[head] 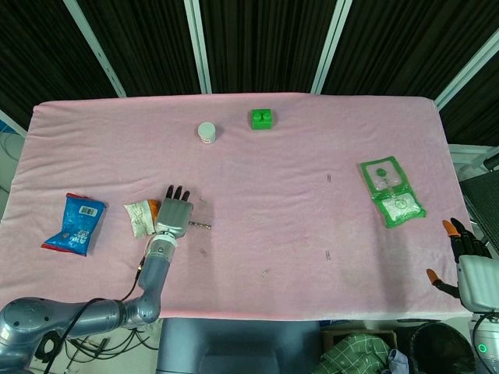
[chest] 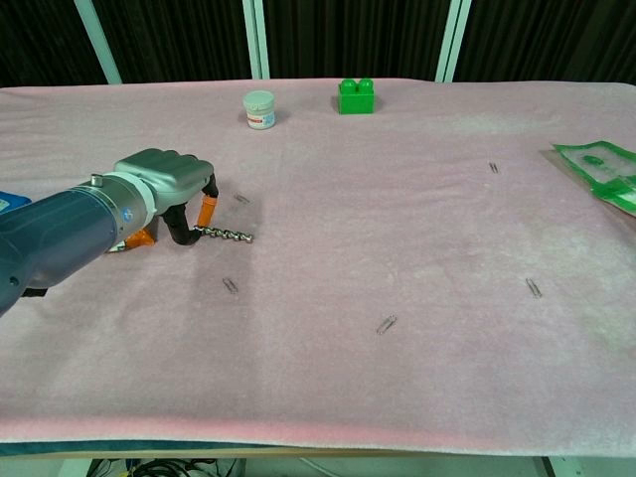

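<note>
My left hand [head: 173,212] [chest: 167,183] is low over the pink table cloth at the front left, knuckles up and fingers curled down. Its fingertips [chest: 204,212] pinch the near end of a metal drill bit [chest: 229,236] [head: 200,226], which points out to the right just above or on the cloth. A small white and orange packet [head: 141,216] lies right beside this hand on its left. My right hand [head: 471,262] hangs off the table's front right corner, fingers spread, holding nothing.
A white jar [head: 207,132] [chest: 259,108] and a green brick [head: 262,118] [chest: 356,96] stand at the back. A green packet [head: 391,191] [chest: 606,171] lies at the right, a blue snack bag [head: 76,223] at the far left. Several paper clips [chest: 386,324] are scattered about.
</note>
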Robot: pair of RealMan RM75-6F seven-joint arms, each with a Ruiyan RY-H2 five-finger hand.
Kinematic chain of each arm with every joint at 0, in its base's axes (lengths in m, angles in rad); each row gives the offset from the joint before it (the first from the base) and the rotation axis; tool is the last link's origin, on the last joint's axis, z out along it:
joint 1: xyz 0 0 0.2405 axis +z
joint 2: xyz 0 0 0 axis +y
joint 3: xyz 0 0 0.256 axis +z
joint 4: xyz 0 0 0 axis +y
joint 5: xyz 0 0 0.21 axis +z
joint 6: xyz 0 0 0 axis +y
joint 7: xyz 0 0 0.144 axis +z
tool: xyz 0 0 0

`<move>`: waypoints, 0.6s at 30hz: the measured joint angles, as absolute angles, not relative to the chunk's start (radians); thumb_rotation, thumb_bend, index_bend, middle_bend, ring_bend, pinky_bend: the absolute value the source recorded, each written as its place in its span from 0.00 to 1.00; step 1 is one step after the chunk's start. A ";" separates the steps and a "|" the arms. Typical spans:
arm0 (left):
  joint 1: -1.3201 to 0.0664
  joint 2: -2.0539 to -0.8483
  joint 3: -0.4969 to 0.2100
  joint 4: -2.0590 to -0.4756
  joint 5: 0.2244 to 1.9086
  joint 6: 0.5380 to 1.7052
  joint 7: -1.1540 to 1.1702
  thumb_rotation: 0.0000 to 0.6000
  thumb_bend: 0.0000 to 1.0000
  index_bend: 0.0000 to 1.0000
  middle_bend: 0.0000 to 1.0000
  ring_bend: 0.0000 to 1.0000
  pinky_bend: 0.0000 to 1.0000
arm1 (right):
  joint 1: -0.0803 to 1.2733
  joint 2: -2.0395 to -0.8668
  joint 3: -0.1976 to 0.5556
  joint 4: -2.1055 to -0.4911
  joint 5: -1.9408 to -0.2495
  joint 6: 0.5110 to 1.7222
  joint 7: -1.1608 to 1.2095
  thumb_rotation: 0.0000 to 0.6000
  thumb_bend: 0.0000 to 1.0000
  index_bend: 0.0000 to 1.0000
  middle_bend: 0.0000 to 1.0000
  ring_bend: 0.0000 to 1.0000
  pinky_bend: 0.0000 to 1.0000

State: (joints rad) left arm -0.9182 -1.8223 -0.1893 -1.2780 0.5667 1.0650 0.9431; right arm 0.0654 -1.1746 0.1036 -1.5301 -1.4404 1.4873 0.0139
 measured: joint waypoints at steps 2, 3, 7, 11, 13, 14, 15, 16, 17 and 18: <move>-0.918 -1.823 -0.190 -1.279 0.566 1.065 0.943 1.00 0.41 0.58 0.14 0.00 0.00 | 0.066 -1.175 0.104 -1.530 -1.441 1.487 0.014 1.00 0.14 0.00 0.03 0.12 0.21; -0.918 -1.823 -0.191 -1.279 0.565 1.064 0.942 1.00 0.41 0.58 0.14 0.00 0.00 | 0.066 -1.175 0.103 -1.530 -1.441 1.487 0.014 1.00 0.14 0.00 0.03 0.12 0.21; -0.917 -1.823 -0.191 -1.282 0.566 1.064 0.941 1.00 0.41 0.58 0.14 0.00 0.00 | 0.066 -1.175 0.103 -1.530 -1.441 1.486 0.014 1.00 0.14 0.00 0.03 0.12 0.21; -0.917 -1.822 -0.191 -1.287 0.570 1.067 0.941 1.00 0.41 0.58 0.14 0.00 0.00 | 0.064 -1.174 0.104 -1.532 -1.441 1.492 0.015 1.00 0.14 0.00 0.03 0.12 0.21; -0.917 -1.821 -0.192 -1.287 0.571 1.068 0.941 1.00 0.41 0.58 0.14 0.00 0.00 | 0.064 -1.173 0.105 -1.532 -1.439 1.491 0.016 1.00 0.14 0.00 0.03 0.12 0.21; -0.917 -1.821 -0.193 -1.287 0.570 1.068 0.941 1.00 0.42 0.58 0.14 0.00 0.00 | 0.063 -1.173 0.105 -1.532 -1.437 1.490 0.015 1.00 0.14 0.00 0.03 0.12 0.21; -0.917 -1.821 -0.195 -1.286 0.569 1.068 0.939 1.00 0.41 0.58 0.14 0.00 0.00 | 0.063 -1.173 0.105 -1.531 -1.436 1.489 0.015 1.00 0.14 0.00 0.03 0.12 0.21; -0.916 -1.820 -0.196 -1.286 0.568 1.068 0.938 1.00 0.41 0.58 0.14 0.00 0.00 | 0.064 -1.173 0.105 -1.532 -1.436 1.489 0.015 1.00 0.14 0.00 0.03 0.12 0.21; -0.916 -1.820 -0.196 -1.285 0.568 1.067 0.938 1.00 0.41 0.58 0.14 0.00 0.00 | 0.064 -1.173 0.105 -1.532 -1.437 1.489 0.015 1.00 0.14 0.00 0.03 0.12 0.21; -0.916 -1.820 -0.195 -1.285 0.567 1.067 0.938 1.00 0.41 0.58 0.14 0.00 0.00 | 0.064 -1.173 0.105 -1.532 -1.438 1.489 0.015 1.00 0.14 0.00 0.03 0.12 0.21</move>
State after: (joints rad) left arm -0.9157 -1.8198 -0.1951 -1.2853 0.5673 1.0665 0.9379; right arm 0.0640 -1.1728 0.1051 -1.5320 -1.4375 1.4889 0.0148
